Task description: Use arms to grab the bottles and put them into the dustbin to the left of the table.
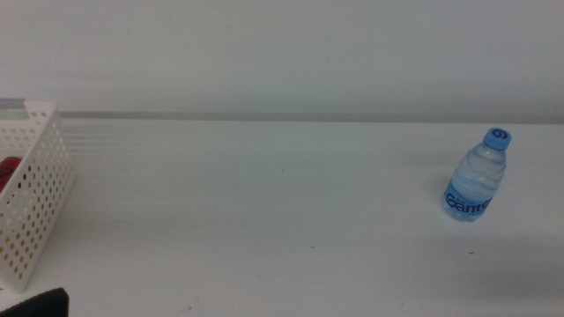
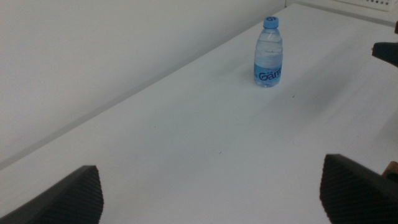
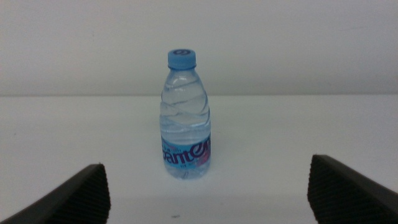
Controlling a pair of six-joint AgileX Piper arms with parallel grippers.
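Standing upright at three o'clock on the plain white bench (image 1: 264,202), the small clear blue-capped water bottle (image 1: 477,176) could topple if the right end effector (image 3: 205,205), jaws spread wide and empty, clips it approaching. The left end effector (image 2: 211,202), also open, waits beside the white perforated plastic dustbin (image 1: 35,211) at nine o'clock.

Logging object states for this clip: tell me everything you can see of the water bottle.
The water bottle is small, of clear ribbed plastic, with a blue screw cap and a blue label in dark blue lettering with a touch of pink. It looks full of clear liquid, cap on. It stands upright on the white table, at the right of the middle view, untouched. The right gripper faces it with open jaws.
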